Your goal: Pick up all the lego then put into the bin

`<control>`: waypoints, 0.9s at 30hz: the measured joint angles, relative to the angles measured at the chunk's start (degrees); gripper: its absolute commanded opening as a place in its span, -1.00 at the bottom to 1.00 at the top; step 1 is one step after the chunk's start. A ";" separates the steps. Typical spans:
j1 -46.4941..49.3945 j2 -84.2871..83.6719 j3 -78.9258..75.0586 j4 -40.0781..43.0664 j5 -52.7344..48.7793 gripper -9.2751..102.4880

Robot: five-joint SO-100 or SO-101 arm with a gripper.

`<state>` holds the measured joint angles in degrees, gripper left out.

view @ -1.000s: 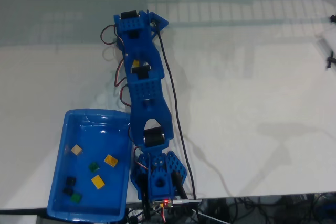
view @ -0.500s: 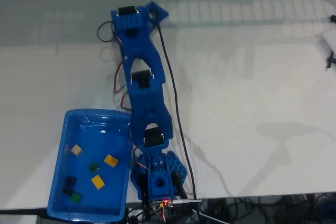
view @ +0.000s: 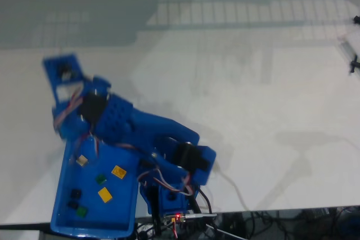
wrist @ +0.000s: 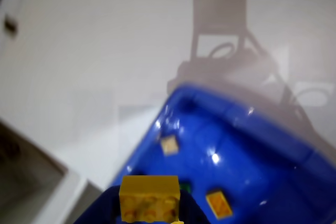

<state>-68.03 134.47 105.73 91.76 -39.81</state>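
Now carrying step: gripper point(wrist: 149, 219) clamped on yellow lego point(wrist: 149, 196), arm over bin point(view: 61, 206) far-left corner. Next: centre over bin, release.

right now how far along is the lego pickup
Done: seven bricks lie in the bin, among them a tan brick and two yellow ones. In hand: the gripper holds a yellow brick in the wrist view, near the bin's edge. Left: dropping it in; I see no loose bricks on the table.
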 measured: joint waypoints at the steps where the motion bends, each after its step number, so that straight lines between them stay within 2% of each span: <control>1: -3.08 1.41 1.93 0.53 -0.18 -0.79; 5: -11.16 5.54 9.67 1.32 -2.02 -0.81; 11: -14.85 7.12 14.33 1.49 -3.60 -0.81; 13: -15.21 7.29 14.33 1.93 -3.60 -0.72; 18: -15.03 8.26 14.33 3.34 -4.04 -0.32; 27: -11.60 9.58 14.06 5.62 -5.80 -0.25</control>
<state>-79.63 144.05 119.79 97.38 -45.62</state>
